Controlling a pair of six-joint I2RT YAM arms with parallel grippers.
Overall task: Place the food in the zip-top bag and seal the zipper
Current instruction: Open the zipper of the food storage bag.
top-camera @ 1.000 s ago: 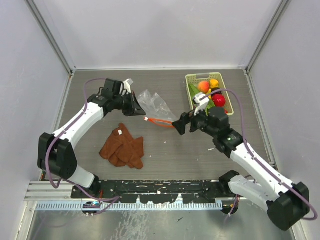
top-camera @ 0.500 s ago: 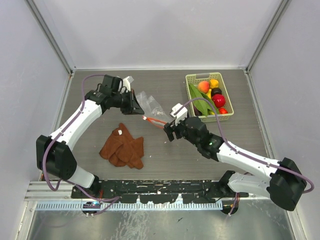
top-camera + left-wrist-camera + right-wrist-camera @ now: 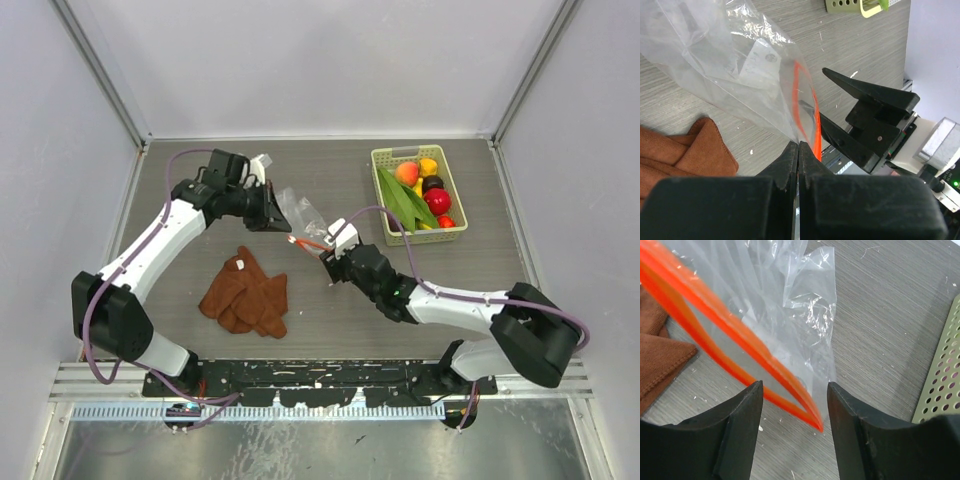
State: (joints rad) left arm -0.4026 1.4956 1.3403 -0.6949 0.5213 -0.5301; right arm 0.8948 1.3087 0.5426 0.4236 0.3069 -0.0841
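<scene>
Bag-opening stage, by the look of the layout. On the grey wood-grain table (image 3: 330,165) the zip-top bag (image 3: 300,212) sits left of centre with its mouth raised. The food (image 3: 406,173) all lies in the pale green basket (image 3: 405,150), well apart at the far right. On the clear film just beside the zipper (image 3: 740,360), the left gripper (image 3: 798,146) has its fingers pressed together. Across the mouth's near corner the right gripper (image 3: 794,390) hangs with fingers spread, one on either side, apparently touching nothing. The next move likely calls for the right fingers to close on one lip only, then draw away from the left hold so the mouth gapes; catching both lips would keep it shut.

Materials:
- Basket: rigid, perforated plastic.
- Rust-brown cloth (image 3: 245,295): soft, crumpled.
- Bag film: thin, crinkled, glossy, probably slippery.
- Zipper: a narrow orange-red double rib, bowed into a slim loop.
</scene>
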